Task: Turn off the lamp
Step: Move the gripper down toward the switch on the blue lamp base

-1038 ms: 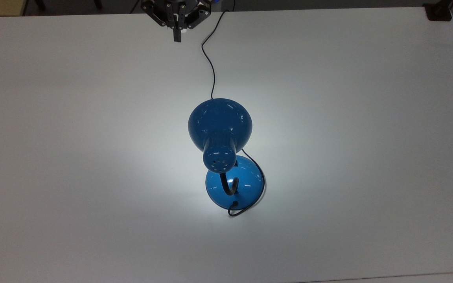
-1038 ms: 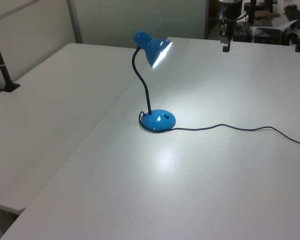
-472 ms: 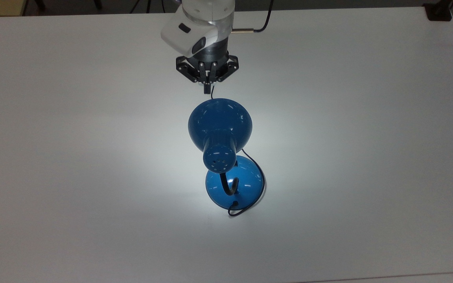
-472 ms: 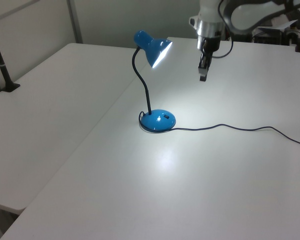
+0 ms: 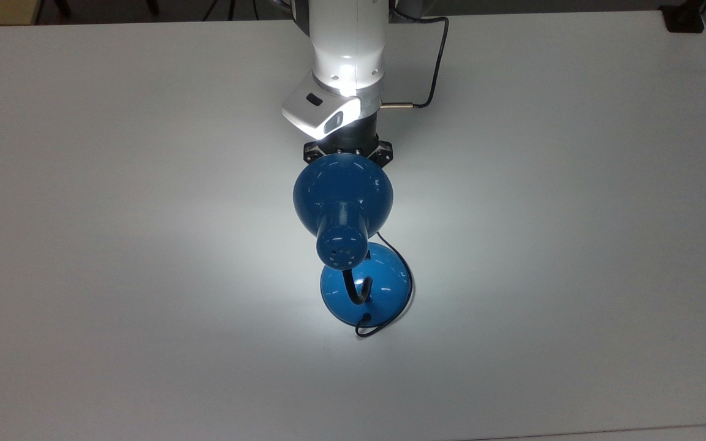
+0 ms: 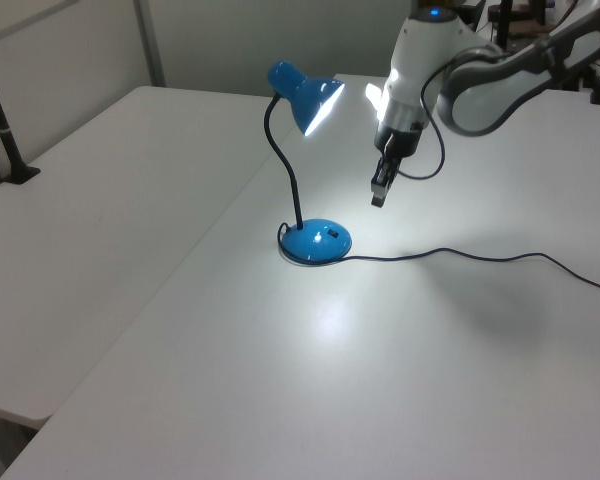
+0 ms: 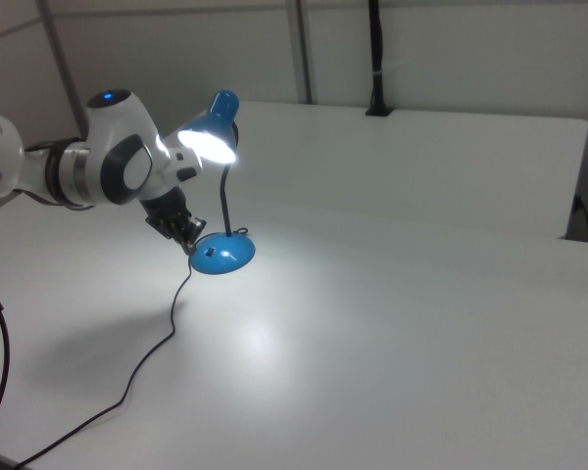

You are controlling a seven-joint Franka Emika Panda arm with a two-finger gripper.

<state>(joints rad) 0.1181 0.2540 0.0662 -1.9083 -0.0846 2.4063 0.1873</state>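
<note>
my gripper (image 6: 378,194), fingers together i think, hangs above the table; the lamp (image 6: 315,240) base switch lies toward the left view's left.

I read the lamp (image 5: 343,196) as glossy blue, metal-looking, its shade catching small highlights; its gooseneck (image 6: 283,160) is ribbed matt black. My arm (image 5: 345,43) wears smooth white plastic shells. The table (image 5: 114,184) looks matt white and even.

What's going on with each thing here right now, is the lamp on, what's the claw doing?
Lamp: switched on, upright on the table.
Cord: slack, trailing across the table.
Gripper: fingers together, holding nothing, hanging above the table beside the lamp's base.
</note>
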